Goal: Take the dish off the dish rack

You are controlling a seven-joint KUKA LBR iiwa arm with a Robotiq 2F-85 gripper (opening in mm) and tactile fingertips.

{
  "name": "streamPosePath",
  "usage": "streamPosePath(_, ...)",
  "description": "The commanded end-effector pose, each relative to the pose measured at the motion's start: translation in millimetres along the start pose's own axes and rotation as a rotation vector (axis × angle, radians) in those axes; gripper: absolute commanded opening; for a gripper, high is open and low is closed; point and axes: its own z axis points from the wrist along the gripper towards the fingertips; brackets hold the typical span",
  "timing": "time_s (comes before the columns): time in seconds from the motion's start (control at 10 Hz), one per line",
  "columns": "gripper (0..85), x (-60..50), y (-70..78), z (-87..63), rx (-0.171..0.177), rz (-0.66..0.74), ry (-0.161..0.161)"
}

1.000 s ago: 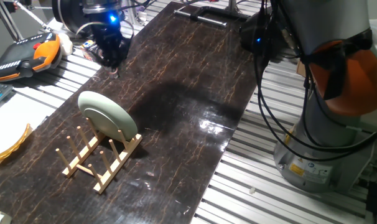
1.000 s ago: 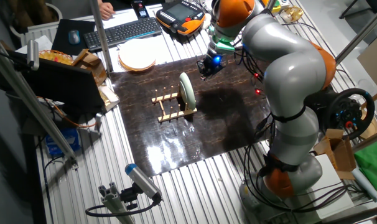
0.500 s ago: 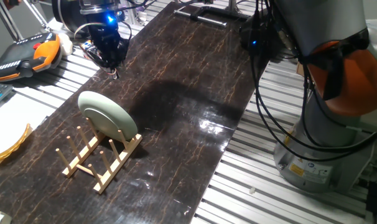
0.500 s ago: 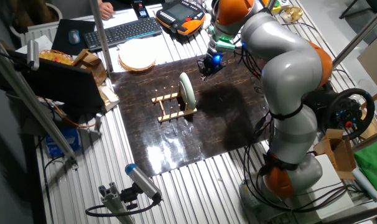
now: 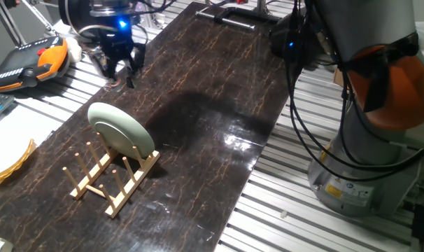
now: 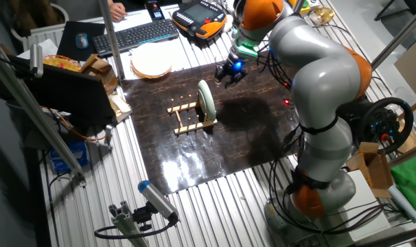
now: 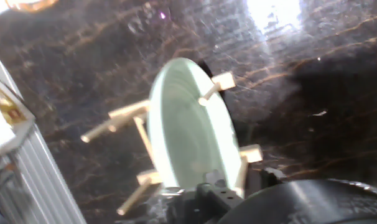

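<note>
One fixed view shows the gripper (image 5: 119, 68) with its jaws spread and empty, hovering over the desk (image 5: 219, 91) well apart from the dish (image 5: 121, 130), which stands on edge, leaning, in the end slots of the dish rack (image 5: 108, 179). Because the rack looks light and unfixed, a descent off the rim's line could shove plate and rack together. Equally, a shallow pinch on the thin rim could let the plate slip or drag the rack up.

Silver-grey rounded arm (image 6: 318, 75), orange joint bands, black cables, blue light near black jaws.
</note>
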Motion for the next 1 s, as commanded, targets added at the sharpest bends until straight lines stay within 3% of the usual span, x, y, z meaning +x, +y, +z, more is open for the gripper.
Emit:
streamPosePath(0.0, 53.3, -0.2, 2.0, 1.1, -0.005, 0.003, 0.002)
streamPosePath(0.1, 53.3, -3.3, 2.8, 5.0, -0.043, 0.000, 0.014)
streamPosePath(0.2, 52.7, -5.7, 4.0, 8.7, -0.058, -0.002, 0.014)
streamPosePath(0.5, 52.3, -4.1, 1.9, 4.8, -0.039, -0.010, 0.008)
streamPosePath(0.6, 52.3, -4.1, 1.9, 4.8, -0.005, -0.030, -0.001)
streamPosePath(0.7, 52.3, -4.1, 1.9, 4.8, 0.003, -0.054, 0.004)
streamPosePath(0.9, 52.3, -4.1, 1.9, 4.8, -0.009, -0.086, 0.015)
